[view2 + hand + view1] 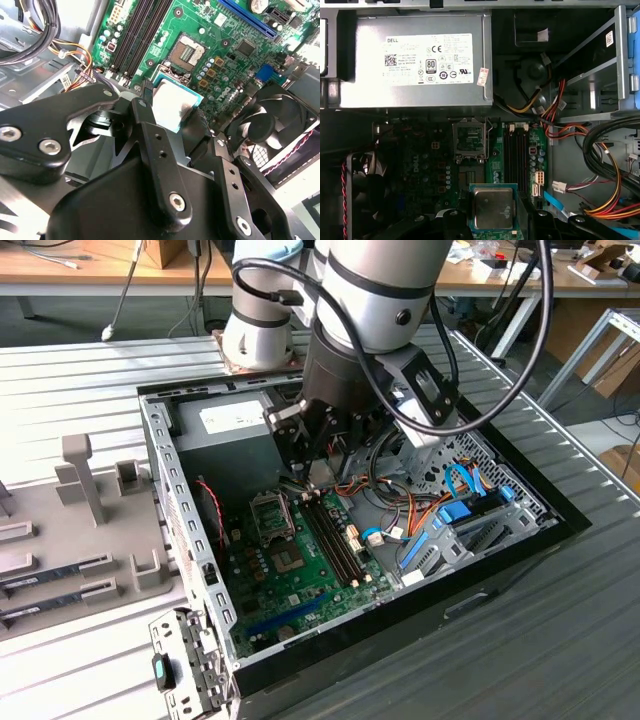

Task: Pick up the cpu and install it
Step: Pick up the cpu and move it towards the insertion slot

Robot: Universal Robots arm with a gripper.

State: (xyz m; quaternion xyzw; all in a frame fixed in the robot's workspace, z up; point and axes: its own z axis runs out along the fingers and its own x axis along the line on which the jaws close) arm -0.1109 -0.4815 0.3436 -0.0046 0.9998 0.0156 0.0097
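In the second wrist view we see the end effector [173, 105] clamped on the cpu [169, 109], which sits between its fingers [146, 95], above the motherboard [235, 30].

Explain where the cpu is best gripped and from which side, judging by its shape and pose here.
Grip the cpu by two opposite side edges, coming from above its metal top. It is a thin flat square, so only the edges offer purchase. The hand appears to pinch it just so.

You have an open computer case [163, 472] on a slatted table [80, 370] — inside, a grey power-supply box [225, 435], fan [270, 122], coloured wires [612, 213].
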